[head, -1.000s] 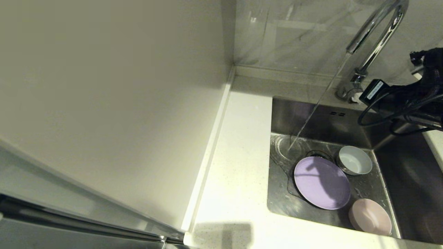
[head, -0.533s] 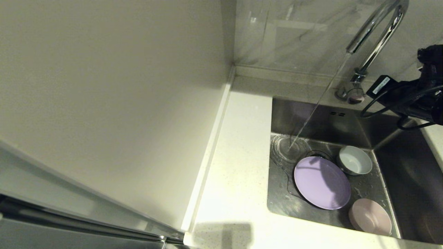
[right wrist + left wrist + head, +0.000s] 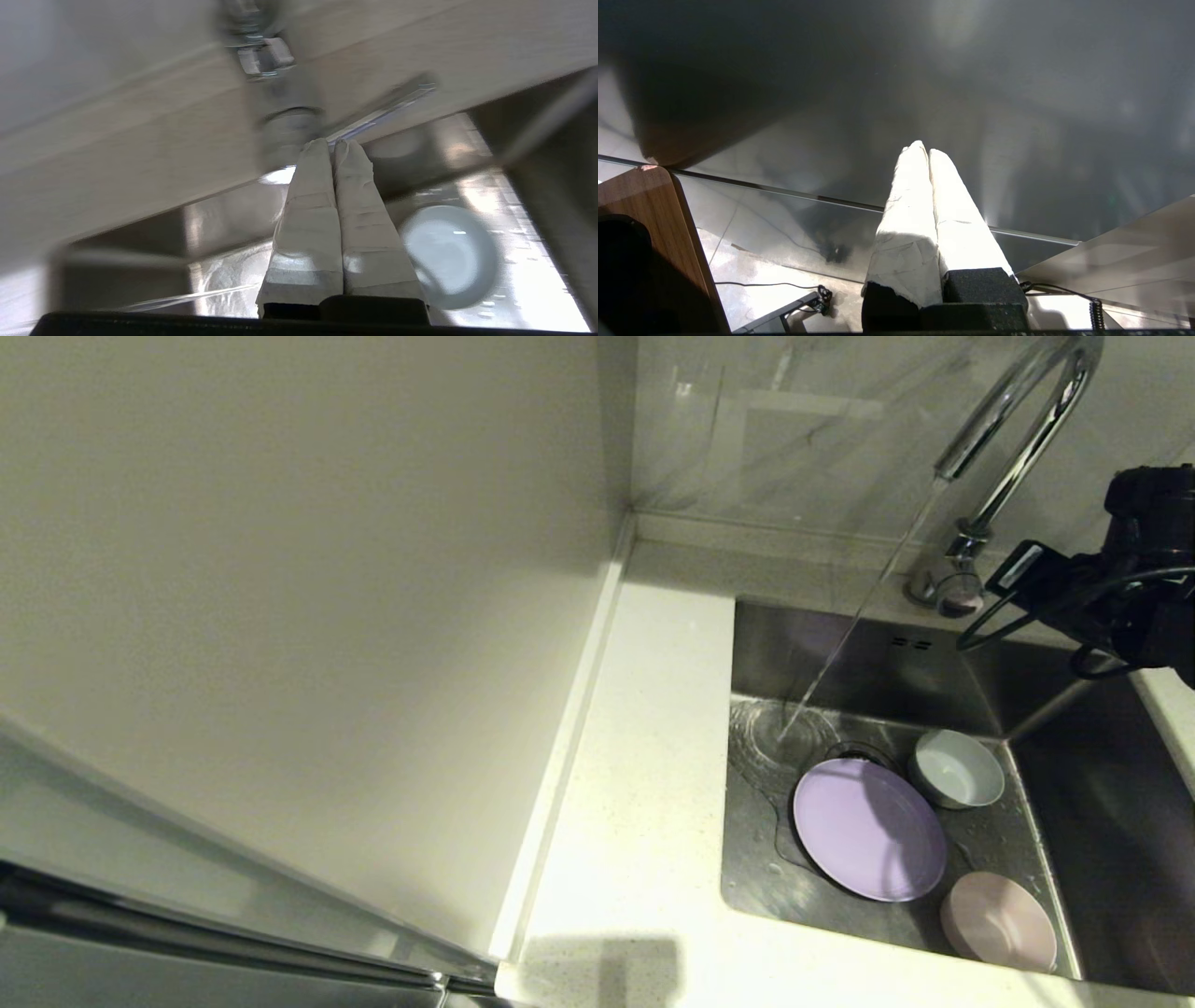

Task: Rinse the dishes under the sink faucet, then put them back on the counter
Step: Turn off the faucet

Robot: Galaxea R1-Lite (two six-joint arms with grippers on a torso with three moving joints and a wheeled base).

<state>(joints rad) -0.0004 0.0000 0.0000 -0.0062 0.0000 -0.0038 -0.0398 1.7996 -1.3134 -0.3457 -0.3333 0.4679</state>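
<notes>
All three dishes lie in the sink (image 3: 845,649): a lavender plate (image 3: 868,829) in the middle, a white bowl (image 3: 957,767) behind it and a pale pink bowl (image 3: 999,919) at the front. Water runs from the chrome faucet (image 3: 1018,420) onto the basin floor left of the plate. My right arm (image 3: 1120,607) hovers over the sink's back right corner. In the right wrist view my right gripper (image 3: 331,142) is shut and empty, its tips just before the faucet base (image 3: 285,126) and lever (image 3: 387,105), with the white bowl below. My left gripper (image 3: 923,149) is shut and empty, parked away from the sink.
The white counter (image 3: 644,784) runs along the sink's left side and front, with a raised edge strip (image 3: 569,728) against a tall pale panel. A grey marbled wall (image 3: 803,439) stands behind the faucet. A cable loop (image 3: 1018,616) hangs from my right wrist.
My right arm has drawn back to the right, away from the faucet base, leaving the base uncovered. Water keeps running. The dishes have not moved.
</notes>
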